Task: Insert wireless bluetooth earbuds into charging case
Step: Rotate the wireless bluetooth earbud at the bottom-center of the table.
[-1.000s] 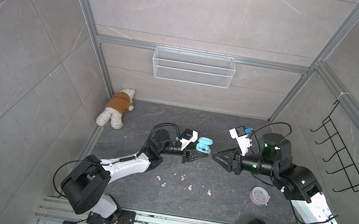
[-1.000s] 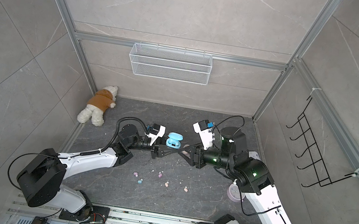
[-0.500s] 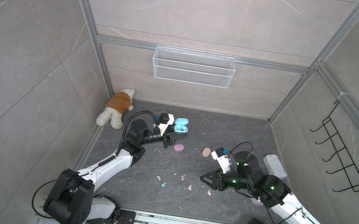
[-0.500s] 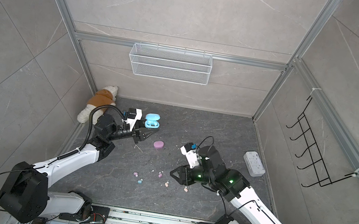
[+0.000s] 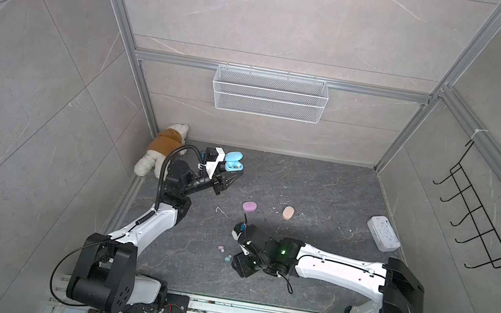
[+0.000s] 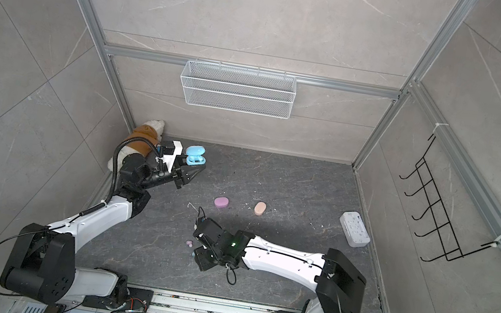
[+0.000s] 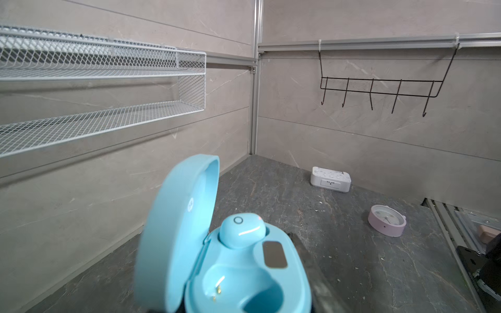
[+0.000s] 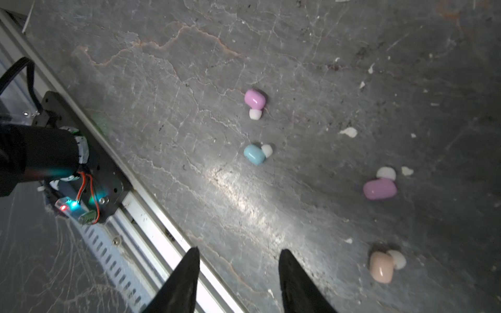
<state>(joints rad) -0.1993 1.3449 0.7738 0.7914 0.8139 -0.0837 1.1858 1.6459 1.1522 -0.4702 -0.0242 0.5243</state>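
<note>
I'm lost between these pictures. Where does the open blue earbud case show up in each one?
In a top view: the blue charging case, a little left of the middle, toward the back, at the left gripper.
In a top view: the case, just right of the plush toy.
Left wrist: close up in the foreground, lid open.
Right wrist: not in it.
Shared landmark, except right wrist: the white wire basket.

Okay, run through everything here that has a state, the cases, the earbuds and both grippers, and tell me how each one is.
blue charging case: lid open, one blue earbud seated, other slot empty.
left gripper: shut on the blue charging case.
right gripper: open, holding nothing.
lilac case: closed, on the table.
peach case: closed, on the table.
lilac earbuds, loose blue earbud, peach earbud: lying on the table, uncased.
</note>
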